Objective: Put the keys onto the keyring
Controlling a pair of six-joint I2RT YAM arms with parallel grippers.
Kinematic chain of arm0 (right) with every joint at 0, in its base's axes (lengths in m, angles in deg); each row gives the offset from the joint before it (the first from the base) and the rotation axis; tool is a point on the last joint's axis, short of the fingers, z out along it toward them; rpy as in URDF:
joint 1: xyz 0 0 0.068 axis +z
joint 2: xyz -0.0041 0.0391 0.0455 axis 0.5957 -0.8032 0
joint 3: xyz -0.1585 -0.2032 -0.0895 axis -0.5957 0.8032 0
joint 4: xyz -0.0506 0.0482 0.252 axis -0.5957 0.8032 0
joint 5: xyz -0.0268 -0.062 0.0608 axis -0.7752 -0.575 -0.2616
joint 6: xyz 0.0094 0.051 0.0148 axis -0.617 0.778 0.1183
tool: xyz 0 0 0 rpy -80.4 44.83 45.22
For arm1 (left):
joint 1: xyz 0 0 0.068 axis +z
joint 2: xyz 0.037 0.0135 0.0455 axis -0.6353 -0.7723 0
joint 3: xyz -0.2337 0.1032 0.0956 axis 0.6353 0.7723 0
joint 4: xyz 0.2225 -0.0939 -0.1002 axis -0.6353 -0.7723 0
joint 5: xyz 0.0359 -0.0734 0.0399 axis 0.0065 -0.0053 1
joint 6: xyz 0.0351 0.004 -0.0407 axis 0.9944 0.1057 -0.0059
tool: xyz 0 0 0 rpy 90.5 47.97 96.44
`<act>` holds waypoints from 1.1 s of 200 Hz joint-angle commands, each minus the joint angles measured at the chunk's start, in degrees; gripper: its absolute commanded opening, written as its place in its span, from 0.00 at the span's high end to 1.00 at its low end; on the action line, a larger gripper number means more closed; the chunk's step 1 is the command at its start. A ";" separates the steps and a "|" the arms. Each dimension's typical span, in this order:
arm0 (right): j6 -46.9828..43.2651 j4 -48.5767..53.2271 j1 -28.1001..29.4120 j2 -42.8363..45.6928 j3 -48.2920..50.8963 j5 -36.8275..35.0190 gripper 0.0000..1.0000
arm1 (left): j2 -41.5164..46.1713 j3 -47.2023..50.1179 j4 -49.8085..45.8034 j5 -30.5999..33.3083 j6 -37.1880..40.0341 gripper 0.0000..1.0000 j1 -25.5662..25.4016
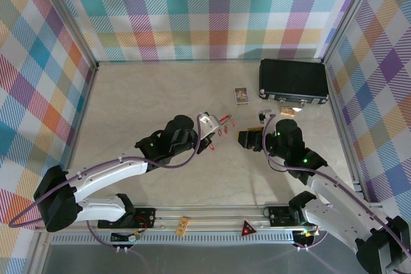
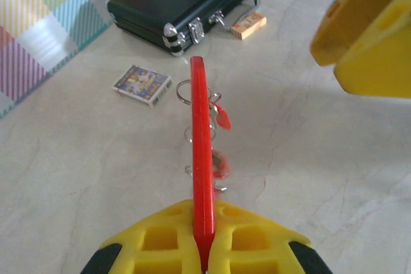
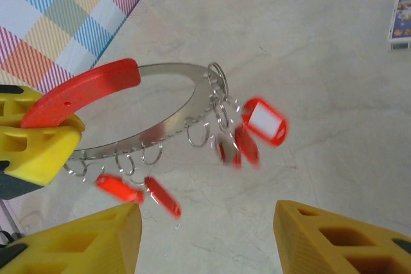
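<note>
Left gripper [image 2: 202,239] is pinched on the keyring's [image 3: 174,74] red end, held up left of and nearer than the case [image 1: 293,80]. Keys [image 3: 263,122] hang from it. Right gripper [image 3: 205,222] is spread, closer to the case.

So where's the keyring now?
The left gripper holds the keyring in its fingers at mid-table in the top view, just left of the right gripper.

The far-right corner is occupied by a black case [image 1: 293,80], a card box [image 1: 241,95] beside it; mid-table, passage is barred by the keyring [image 2: 200,145]; the left tabletop [image 1: 128,94] is left open.
</note>
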 commanded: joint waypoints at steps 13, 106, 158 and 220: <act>-7.40 -5.64 -0.80 -1.29 0.97 4.38 0.49 | 2.59 -2.68 -1.54 -3.64 0.35 1.00 1.19; -11.95 -19.42 -8.22 -11.07 2.72 17.57 0.47 | 3.60 -4.11 -4.12 -4.74 0.09 1.00 2.11; -7.26 -26.16 -10.24 -18.37 3.68 20.43 0.47 | 3.24 -4.17 -4.48 -5.90 0.01 1.00 2.41; -1.92 -39.24 -14.21 -24.42 6.88 29.13 0.39 | 3.38 -4.01 -3.95 -8.61 -0.98 1.00 3.90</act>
